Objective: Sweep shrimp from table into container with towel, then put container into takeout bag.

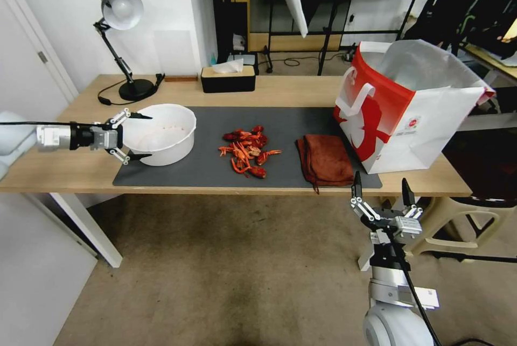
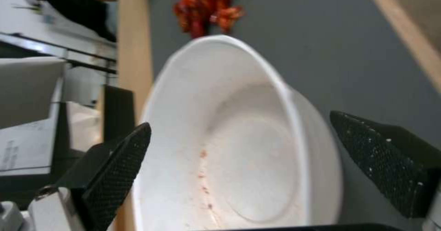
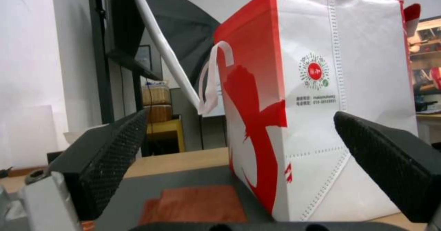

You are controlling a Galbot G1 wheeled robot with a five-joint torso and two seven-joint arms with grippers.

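None of the shrimp [image 1: 247, 151] are in the container [image 1: 161, 133] yet: the whole pile lies on the dark grey mat [image 1: 301, 120] near the middle of the table [image 1: 64, 174]. Pile is roughly as long as wide, slightly stretched from far to near edge; individual bodies point every way, legs and claws splayed, so no single heading to read.

Container sits at the mat's left end, upright, mouth up, well apart from the pile. Inside is bare except for faint reddish specks. In the left wrist view its rim [image 2: 239, 51] faces the shrimp [image 2: 206, 7] just beyond it.

Towel [image 1: 325, 159], rust-brown and folded, lies flat on the mat to the right of the pile, near but not touching. Its long axis runs far-to-near; near edge reaches the mat's front border. Untouched as it lies.

Takeout bag [image 1: 409, 109] stands upright at the table's right end, mouth open, just beside the towel, red panel and handle toward the pile.

Left gripper [image 1: 141, 136] is level with the container's left side, fingers spread wide, one on each side of the bowl; contact not clear. Right gripper [image 1: 381, 191] hangs off the table's front edge, below the towel and bag, fingers spread, holding nothing.

Judgement: task at its start. Sweeping, then bagging, all left to do.

Behind: desk lamp [image 1: 121, 18], black tissue box [image 1: 228, 78].
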